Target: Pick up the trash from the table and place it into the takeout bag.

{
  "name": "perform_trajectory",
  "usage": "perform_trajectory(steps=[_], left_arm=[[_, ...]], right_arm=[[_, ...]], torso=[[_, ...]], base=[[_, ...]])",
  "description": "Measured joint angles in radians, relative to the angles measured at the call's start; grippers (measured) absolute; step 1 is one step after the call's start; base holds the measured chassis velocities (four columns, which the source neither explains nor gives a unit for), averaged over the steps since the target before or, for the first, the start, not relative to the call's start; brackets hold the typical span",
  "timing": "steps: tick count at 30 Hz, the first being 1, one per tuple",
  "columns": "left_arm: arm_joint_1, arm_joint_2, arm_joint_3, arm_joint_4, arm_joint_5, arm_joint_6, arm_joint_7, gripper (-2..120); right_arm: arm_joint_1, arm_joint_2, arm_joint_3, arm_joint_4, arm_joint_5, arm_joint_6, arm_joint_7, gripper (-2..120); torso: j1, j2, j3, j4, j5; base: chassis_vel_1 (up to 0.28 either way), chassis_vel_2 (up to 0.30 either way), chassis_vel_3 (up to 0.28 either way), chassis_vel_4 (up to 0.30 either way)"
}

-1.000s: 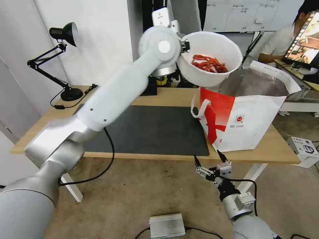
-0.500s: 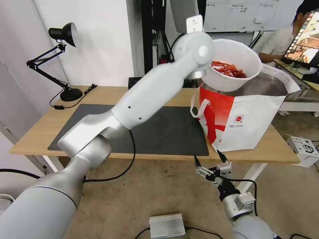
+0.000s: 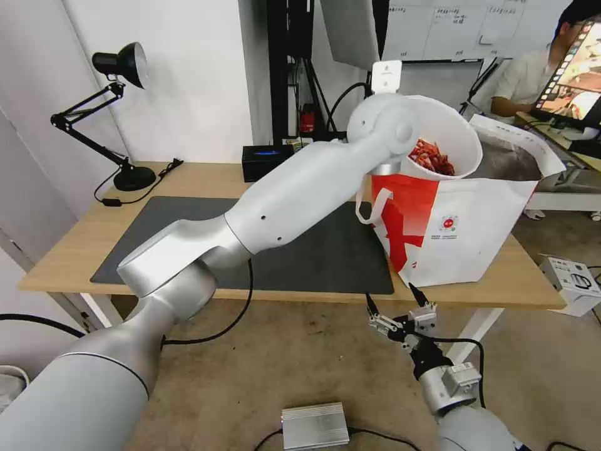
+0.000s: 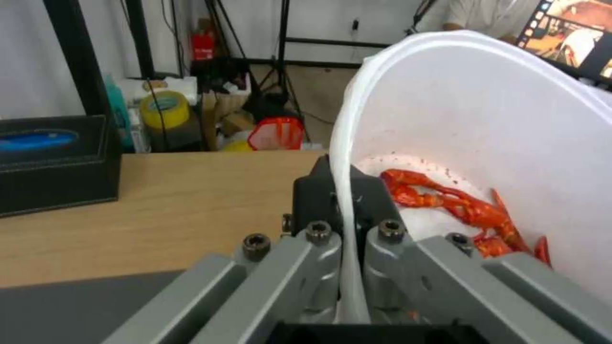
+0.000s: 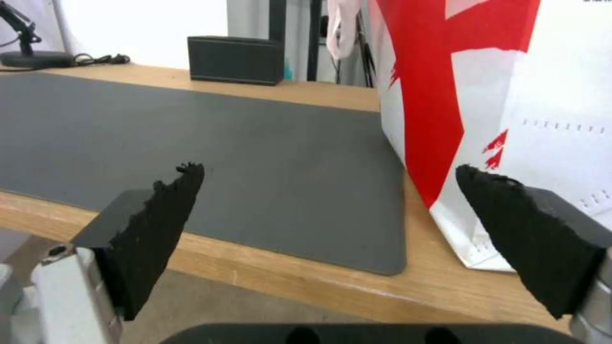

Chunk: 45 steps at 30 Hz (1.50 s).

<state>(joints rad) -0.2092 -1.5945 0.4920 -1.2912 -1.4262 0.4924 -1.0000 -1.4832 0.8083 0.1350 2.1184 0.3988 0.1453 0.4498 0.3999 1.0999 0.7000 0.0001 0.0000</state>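
Bowl (image 4: 485,124) lower, in left gripper (image 4: 347,191)

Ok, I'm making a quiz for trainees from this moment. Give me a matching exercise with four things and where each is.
Things:
1. white bowl
2. left end effector
3. right end effector
4. desk lamp

Places:
A. open, below the table edge
B. far left corner of the table
C. tilted in the mouth of the takeout bag
D. clamped on the bowl's rim

Pairs: 1-C, 2-D, 3-A, 4-B
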Motion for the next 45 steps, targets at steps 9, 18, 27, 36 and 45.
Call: perform_trajectory(steps=[9, 18, 27, 36, 45], left_arm=[[-0.025, 0.001, 0.007, 0.018, -0.001, -0.012, 0.001, 0], [-0.034, 0.001, 0.037, 0.031, 0.016, -0.020, -0.004, 0], [-0.025, 0.002, 0.065, 0.013, 0.059, -0.021, 0.013, 0], [-0.032, 0.002, 0.062, 0.000, 0.062, -0.022, 0.021, 17], [-0.050, 0.002, 0.075, -0.011, 0.051, -0.022, 0.017, 49]], right_arm=[[0.000, 0.000, 0.000, 0.000, 0.000, 0.000, 0.000, 100], [0.000, 0.000, 0.000, 0.000, 0.000, 0.000, 0.000, 100], [0.000, 0.000, 0.000, 0.000, 0.000, 0.000, 0.000, 100], [0.000, 0.000, 0.000, 0.000, 0.000, 0.000, 0.000, 100], [0.000, 0.000, 0.000, 0.000, 0.000, 0.000, 0.000, 100]], torso=[[0.000, 0.000, 0.000, -0.0001, 0.0000], [0.000, 0.000, 0.000, -0.0001, 0.0000], [0.000, 0.000, 0.000, -0.0001, 0.0000], [0.000, 0.000, 0.000, -0.0001, 0.0000], [0.000, 0.000, 0.000, -0.0001, 0.0000]], base=[[0.000, 0.000, 0.000, 0.000], [0.000, 0.000, 0.000, 0.000], [0.000, 0.000, 0.000, 0.000], [0.000, 0.000, 0.000, 0.000], [0.000, 0.000, 0.000, 0.000]])
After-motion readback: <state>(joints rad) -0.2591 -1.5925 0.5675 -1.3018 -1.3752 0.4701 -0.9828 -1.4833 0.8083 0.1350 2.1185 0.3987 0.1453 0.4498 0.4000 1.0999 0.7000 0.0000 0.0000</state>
